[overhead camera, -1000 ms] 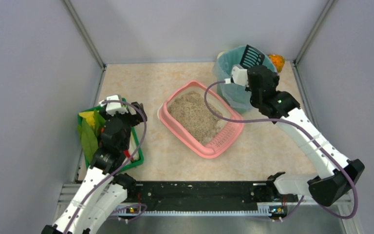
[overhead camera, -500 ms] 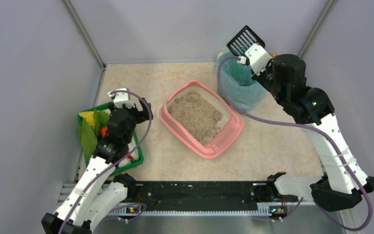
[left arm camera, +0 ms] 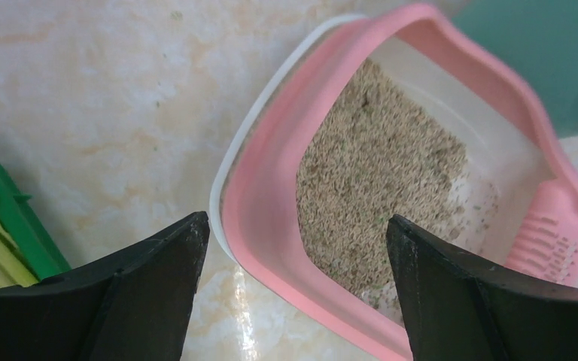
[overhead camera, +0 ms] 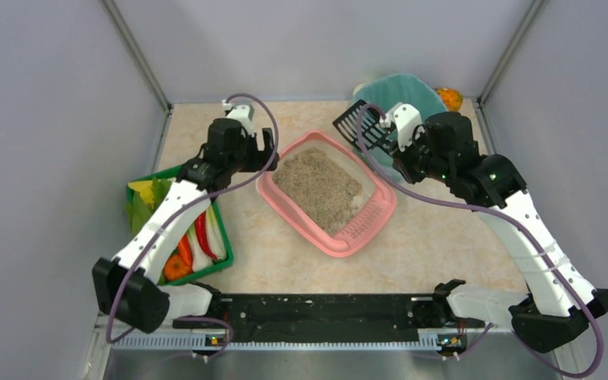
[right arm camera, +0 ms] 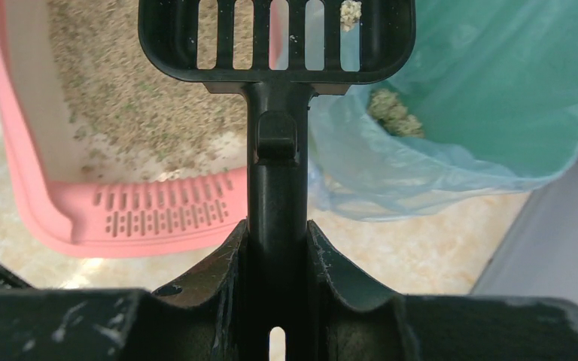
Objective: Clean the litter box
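The pink litter box sits mid-table with beige litter inside and its slotted ledge at the near right end. My left gripper hangs open just above the box's far left rim, holding nothing, one finger over the table and the other over the litter. My right gripper is shut on the handle of a black slotted scoop. The scoop's head hovers over the box's far right corner, beside the bin, with a small clump on it.
A teal-lined bin stands behind the box at the back right, with clumps in its liner. A green tray of colourful items lies at the left near edge. An orange object sits in the back right corner.
My left arm has swung from over the green tray to the litter box's far left rim. My right arm has carried the scoop from above the bin down toward the box.
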Available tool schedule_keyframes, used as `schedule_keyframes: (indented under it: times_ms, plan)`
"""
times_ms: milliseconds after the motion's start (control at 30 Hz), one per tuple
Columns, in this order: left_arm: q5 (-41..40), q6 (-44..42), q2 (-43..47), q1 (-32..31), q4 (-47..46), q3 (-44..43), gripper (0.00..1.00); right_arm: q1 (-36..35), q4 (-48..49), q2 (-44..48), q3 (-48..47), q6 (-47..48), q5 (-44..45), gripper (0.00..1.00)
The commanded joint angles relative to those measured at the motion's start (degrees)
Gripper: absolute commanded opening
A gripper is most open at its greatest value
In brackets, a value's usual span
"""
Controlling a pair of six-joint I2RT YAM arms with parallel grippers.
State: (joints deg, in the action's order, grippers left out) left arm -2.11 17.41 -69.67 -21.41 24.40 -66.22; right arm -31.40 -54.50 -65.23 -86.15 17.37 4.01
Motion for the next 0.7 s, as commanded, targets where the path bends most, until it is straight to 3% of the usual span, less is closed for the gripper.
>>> schedule_keyframes:
  times_ms: [0,233,433,667]
  plan:
    - [4.1,-1.3,-7.5,0.1,9.6,-6.0,0.91,-0.4,3.8,3.6,2.7,-4.3,-6.8,0.00]
    - [0.0,-0.9,-14.2,0.1,12.3,-8.4,0.89,-0.5,5.5,4.7,6.5,-4.8,-8.0,0.00]
    - [-8.9,1.6,-15.7,0.2,14.3,-9.8,0.90,-0.4,6.3,3.8,7.5,-4.7,-9.3,0.00]
    - [-12.8,4.0,-16.8,0.2,15.5,-10.6,0.90,-0.4,6.8,2.3,7.4,-4.2,-9.8,0.00]
